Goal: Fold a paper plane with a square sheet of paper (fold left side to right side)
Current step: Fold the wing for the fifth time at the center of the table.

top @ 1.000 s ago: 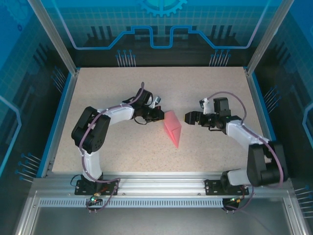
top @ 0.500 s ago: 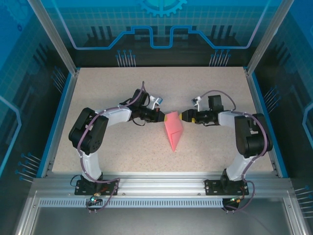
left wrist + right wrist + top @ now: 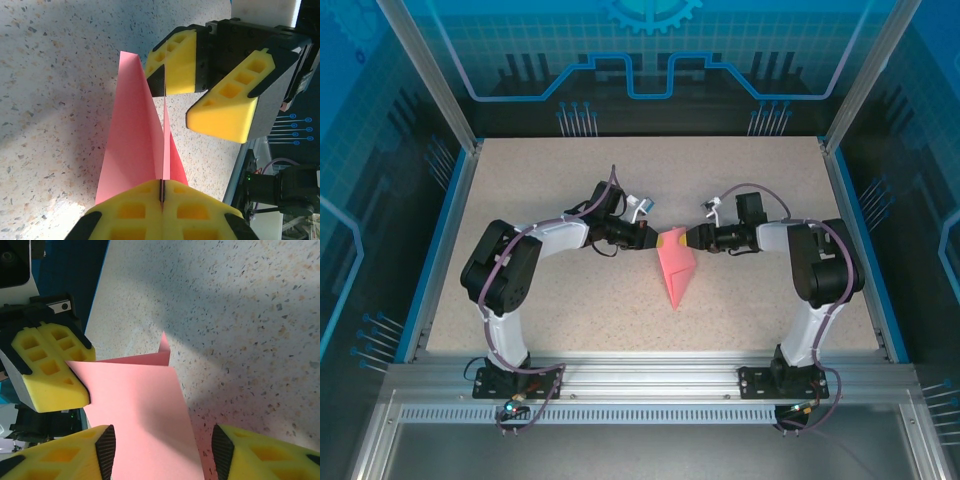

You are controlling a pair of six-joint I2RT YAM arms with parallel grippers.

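Speckled tabletop (image 3: 520, 200) inside a blue-lit enclosure has a salmon-pink paper plane (image 3: 677, 268) above its centre, the tip pointing toward the arm bases. The left gripper (image 3: 161, 197) is pinching the plane's wide end between pressed-together fingers, while the right gripper (image 3: 162, 450) is straddling the opposite edge, jaws spread.

The surface (image 3: 570, 190) is a pale, speckled, stone-look board with blue edging (image 3: 440, 250) along its 9 o'clock and 3 o'clock sides and an aluminium rail (image 3: 640, 385) at 6 o'clock. Above its centre is the salmon-pink paper plane (image 3: 676, 268), a folded narrow triangle with its point toward 6 o'clock and its wide end toward 12 o'clock. In the left wrist view its lower layers are held up off the surface while one layer stands up on edge. Soft shadows cross the surface beside it.
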